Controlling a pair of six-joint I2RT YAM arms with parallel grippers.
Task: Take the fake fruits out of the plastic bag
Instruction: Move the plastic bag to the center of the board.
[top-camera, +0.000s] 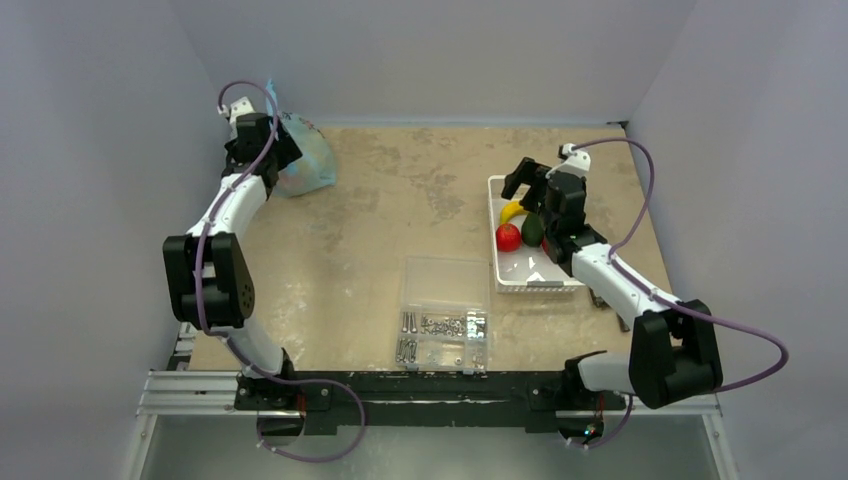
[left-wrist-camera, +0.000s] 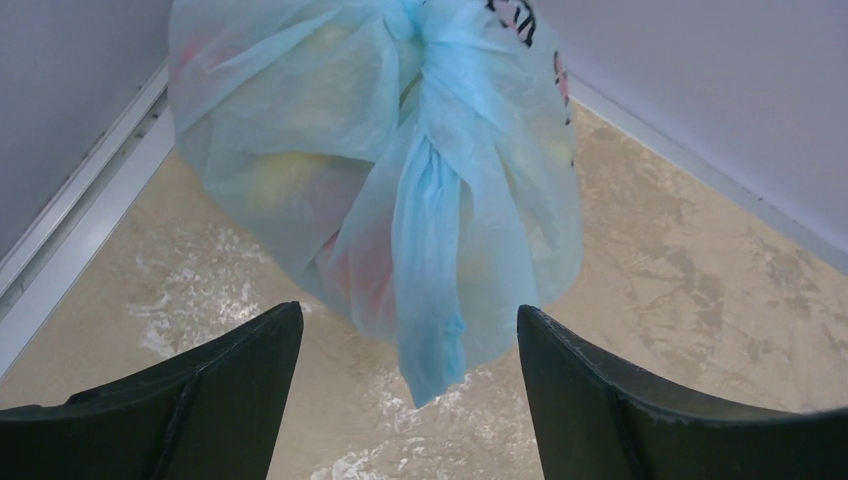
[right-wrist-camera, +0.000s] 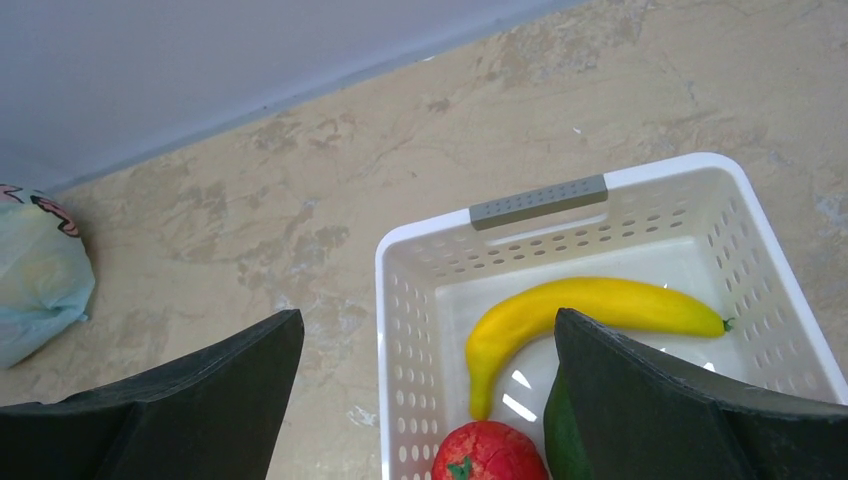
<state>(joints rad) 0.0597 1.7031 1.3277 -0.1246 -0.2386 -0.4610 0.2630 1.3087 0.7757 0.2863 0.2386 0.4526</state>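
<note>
The light-blue plastic bag (top-camera: 305, 160) sits at the far left corner, knotted and bulging with faint yellow and red shapes inside (left-wrist-camera: 380, 160). It also shows in the right wrist view (right-wrist-camera: 40, 265). My left gripper (top-camera: 262, 150) is open and empty just in front of the bag (left-wrist-camera: 410, 330), touching nothing. A yellow banana (top-camera: 512, 210), a red fruit (top-camera: 508, 237) and a dark green fruit (top-camera: 532, 229) lie in the white basket (top-camera: 540, 283). My right gripper (top-camera: 530, 178) hangs open and empty above the basket's far end (right-wrist-camera: 430, 340).
A clear compartment box (top-camera: 443, 313) with silver screws sits at the front centre. Grey walls close the table at the back and both sides. The bag lies close to the left wall and back corner.
</note>
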